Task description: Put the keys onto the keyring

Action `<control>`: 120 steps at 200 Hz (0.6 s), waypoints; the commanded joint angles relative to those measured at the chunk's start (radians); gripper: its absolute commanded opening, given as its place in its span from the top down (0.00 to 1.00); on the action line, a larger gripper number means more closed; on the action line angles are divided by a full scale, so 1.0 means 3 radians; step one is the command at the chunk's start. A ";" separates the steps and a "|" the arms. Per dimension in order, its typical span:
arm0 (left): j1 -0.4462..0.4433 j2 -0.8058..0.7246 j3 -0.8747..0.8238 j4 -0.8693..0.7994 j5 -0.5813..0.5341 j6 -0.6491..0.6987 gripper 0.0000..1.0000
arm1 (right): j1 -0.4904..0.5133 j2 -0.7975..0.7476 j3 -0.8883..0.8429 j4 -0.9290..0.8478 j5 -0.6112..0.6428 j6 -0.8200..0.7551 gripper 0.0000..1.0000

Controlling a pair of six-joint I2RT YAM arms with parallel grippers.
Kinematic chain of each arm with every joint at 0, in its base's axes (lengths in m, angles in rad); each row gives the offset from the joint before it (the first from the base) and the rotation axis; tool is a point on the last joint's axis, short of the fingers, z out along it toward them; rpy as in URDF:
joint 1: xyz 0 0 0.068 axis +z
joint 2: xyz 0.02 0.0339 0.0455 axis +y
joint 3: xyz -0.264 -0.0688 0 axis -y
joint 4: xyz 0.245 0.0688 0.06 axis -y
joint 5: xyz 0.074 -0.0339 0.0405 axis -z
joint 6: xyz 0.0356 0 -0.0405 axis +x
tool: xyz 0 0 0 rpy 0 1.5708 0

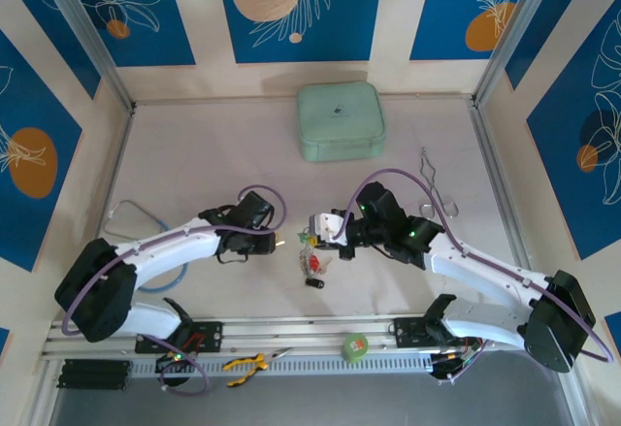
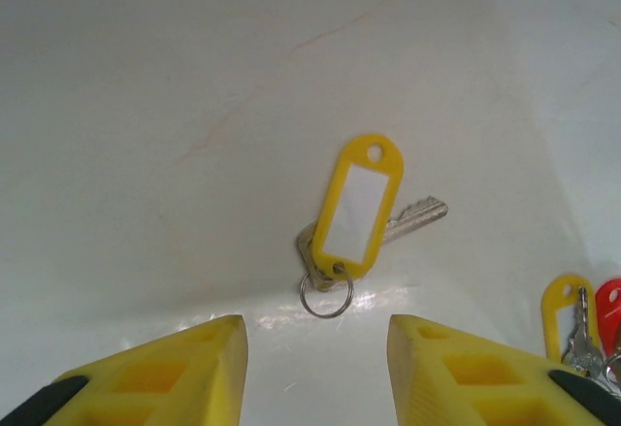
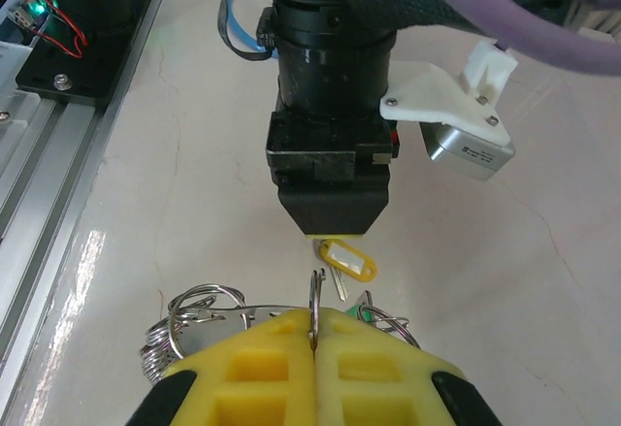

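A yellow-tagged key (image 2: 354,214) flat on the desk (image 2: 146,106)
The left hand (image 2: 315,334) sits just before this key, released (nothing between its fingers); the right hand (image 3: 315,324), across the key, is clenched on the thin keyring (image 3: 313,288), with more keys (image 2: 582,334) nearby.

We get bright, even overhead light; faint soft shadows; glare streak on table (image 3: 92,251); left gripper (image 2: 315,334) fingers (image 2: 175,377) soft-focus up close.

This looks like a robot lab. A left arm (image 1: 175,244) and a right arm (image 1: 485,276) are bolted to a metal rail (image 1: 291,327) at the edge of a white table (image 1: 223,154). Blue painted walls (image 1: 301,4) box it in. Pliers (image 1: 247,365) and tape (image 1: 356,347) lie by the rail.
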 commanded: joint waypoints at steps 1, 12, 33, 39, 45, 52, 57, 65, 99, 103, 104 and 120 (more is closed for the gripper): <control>-0.0016 -0.0034 0.0252 -0.0004 -0.0103 0.0494 0.55 | 0.0025 -0.0084 0.0016 -0.0056 -0.0003 -0.0050 1.00; -0.0015 -0.0066 0.0407 -0.0170 -0.0308 0.1125 0.52 | 0.0026 -0.0092 0.0023 -0.0068 -0.0003 -0.0061 1.00; -0.0015 -0.0150 0.0620 -0.0331 -0.0415 0.2391 0.48 | 0.0036 -0.0113 0.0029 -0.0095 0.0005 -0.0063 1.00; -0.0016 -0.0184 0.0625 -0.0351 -0.0401 0.2736 0.48 | 0.0037 -0.0122 0.0025 -0.0101 0.0003 -0.0062 1.00; -0.0016 -0.0215 0.0612 -0.0368 -0.0387 0.3049 0.48 | 0.0041 -0.0128 0.0021 -0.0098 0.0004 -0.0073 1.00; -0.0010 -0.0259 0.0567 -0.0398 -0.0382 0.3397 0.48 | 0.0050 -0.0136 0.0026 -0.0105 0.0002 -0.0084 1.00; 0.0001 -0.0290 0.0530 -0.0432 -0.0358 0.3636 0.48 | 0.0060 -0.0141 0.0028 -0.0115 0.0006 -0.0096 1.00; 0.0021 -0.0321 0.0490 -0.0505 -0.0322 0.3912 0.48 | 0.0072 -0.0146 0.0046 -0.0141 0.0008 -0.0103 1.00; 0.0117 -0.0129 0.0447 -0.0809 0.0053 0.4250 0.49 | 0.0075 -0.0161 0.0050 -0.0140 0.0001 -0.0103 1.00; 0.0114 -0.0078 0.0434 -0.0804 0.0069 0.4248 0.49 | 0.0077 -0.0156 0.0049 -0.0142 0.0002 -0.0101 1.00; 0.0113 -0.0066 0.0430 -0.0804 0.0074 0.4244 0.49 | 0.0077 -0.0156 0.0049 -0.0145 0.0002 -0.0102 1.00; 0.0111 0.0180 0.0438 -0.0825 0.0133 0.4142 0.51 | 0.0091 -0.0155 0.0054 -0.0151 0.0002 -0.0096 1.00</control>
